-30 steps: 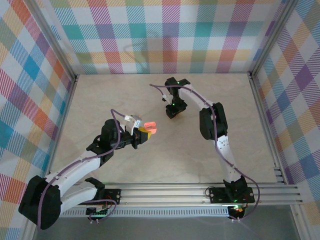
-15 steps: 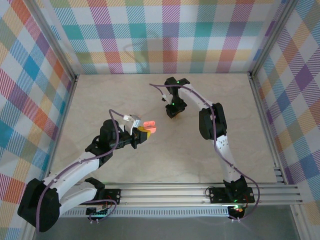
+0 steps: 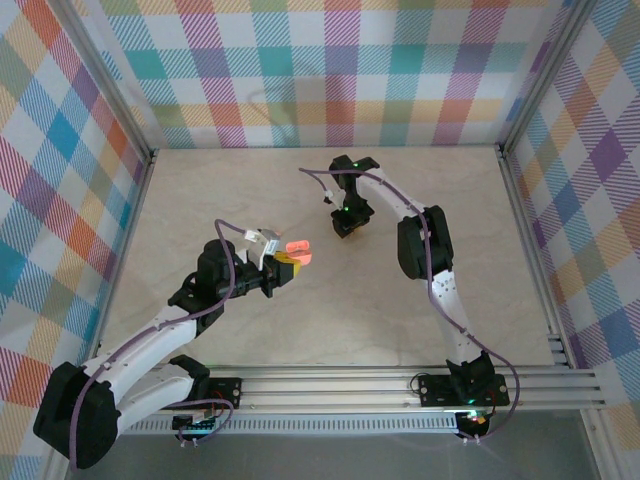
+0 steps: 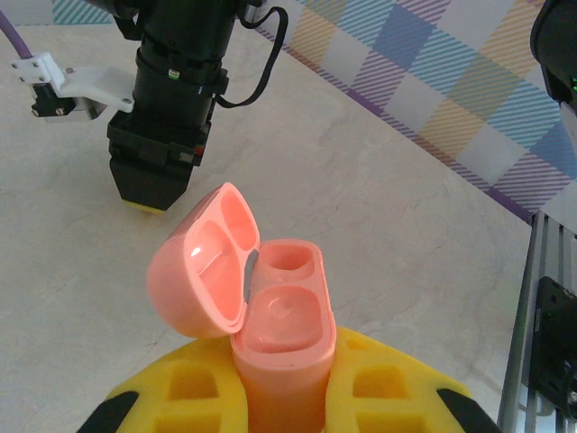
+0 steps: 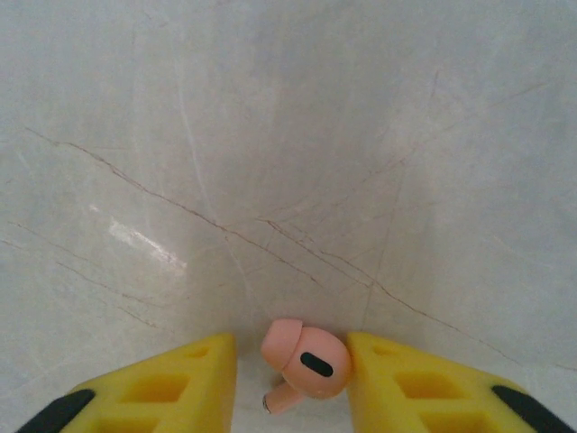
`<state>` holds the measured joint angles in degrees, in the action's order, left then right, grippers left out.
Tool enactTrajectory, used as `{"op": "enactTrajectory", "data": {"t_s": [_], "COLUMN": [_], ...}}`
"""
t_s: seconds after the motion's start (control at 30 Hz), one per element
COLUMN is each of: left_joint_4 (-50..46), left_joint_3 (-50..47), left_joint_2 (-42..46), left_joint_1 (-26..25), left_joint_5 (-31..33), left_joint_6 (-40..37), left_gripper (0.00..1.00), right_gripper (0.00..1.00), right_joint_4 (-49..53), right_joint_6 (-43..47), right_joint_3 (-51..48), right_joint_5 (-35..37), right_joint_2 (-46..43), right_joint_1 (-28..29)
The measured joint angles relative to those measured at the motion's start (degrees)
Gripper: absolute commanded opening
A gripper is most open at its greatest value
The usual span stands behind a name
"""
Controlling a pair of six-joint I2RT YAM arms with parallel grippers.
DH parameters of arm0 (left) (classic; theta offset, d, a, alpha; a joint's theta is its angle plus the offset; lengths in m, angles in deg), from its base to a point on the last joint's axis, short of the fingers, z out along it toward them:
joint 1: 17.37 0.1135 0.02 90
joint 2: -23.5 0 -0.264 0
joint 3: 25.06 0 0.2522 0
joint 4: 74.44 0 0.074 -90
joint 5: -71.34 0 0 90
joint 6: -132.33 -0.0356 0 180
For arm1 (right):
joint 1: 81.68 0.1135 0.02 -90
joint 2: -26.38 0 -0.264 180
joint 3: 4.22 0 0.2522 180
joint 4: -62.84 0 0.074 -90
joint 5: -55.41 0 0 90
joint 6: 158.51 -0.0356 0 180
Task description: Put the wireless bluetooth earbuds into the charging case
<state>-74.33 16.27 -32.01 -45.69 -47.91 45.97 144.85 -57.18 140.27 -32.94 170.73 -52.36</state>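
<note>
Left gripper (image 3: 287, 263) is clamped tight on the pinkish-orange pebble-shaped plastic charging case (image 3: 298, 250), holding it off the beige marble-look tabletop (image 3: 350, 320), roughly mid-table, left of centre.

From the left wrist, the charging case (image 4: 284, 311) stands upright. Its lower body is pinched between the yellow fingers (image 4: 388, 392). The hinged lid (image 4: 203, 266) is swung open to the view's left. Two earbud wells (image 4: 290, 259) face up. The far one looks hollow, and I can't tell what's in the near one.

Right gripper (image 3: 345, 226) is further back on the table, right of the case and apart from it, pointing straight down. The left wrist view shows it behind the case as a black body with yellow tips (image 4: 147, 194) at the surface.

From the right wrist, the right gripper (image 5: 291, 354) straddles one small pinkish-orange plastic earbud (image 5: 308, 361) with a dark oval patch and a short stem. The earbud sits low between the yellow fingers (image 5: 162, 390). It is touching or just about touching the finger on the view's right, and there's a visible gap to the other finger. So the jaws are partly open around it and not fully pinching. It's still resting on the tabletop.

Checked pastel plaid walls (image 3: 330, 70) surround the table on three sides.
</note>
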Motion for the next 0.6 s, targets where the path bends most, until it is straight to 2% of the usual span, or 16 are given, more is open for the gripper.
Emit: {"op": "enactTrajectory", "data": {"t_s": [0.6], "left_joint_4": [0.0], "left_joint_3": [0.0], "left_joint_2": [0.4], "left_joint_1": [0.0], "left_joint_5": [0.0], "left_joint_6": [0.0], "left_gripper": [0.0], "right_gripper": [0.42], "right_joint_4": [1.9], "right_joint_6": [-4.5], "right_joint_3": [3.8], "right_joint_5": [-0.8], "right_joint_2": [2.1], "right_joint_1": [0.0]}}
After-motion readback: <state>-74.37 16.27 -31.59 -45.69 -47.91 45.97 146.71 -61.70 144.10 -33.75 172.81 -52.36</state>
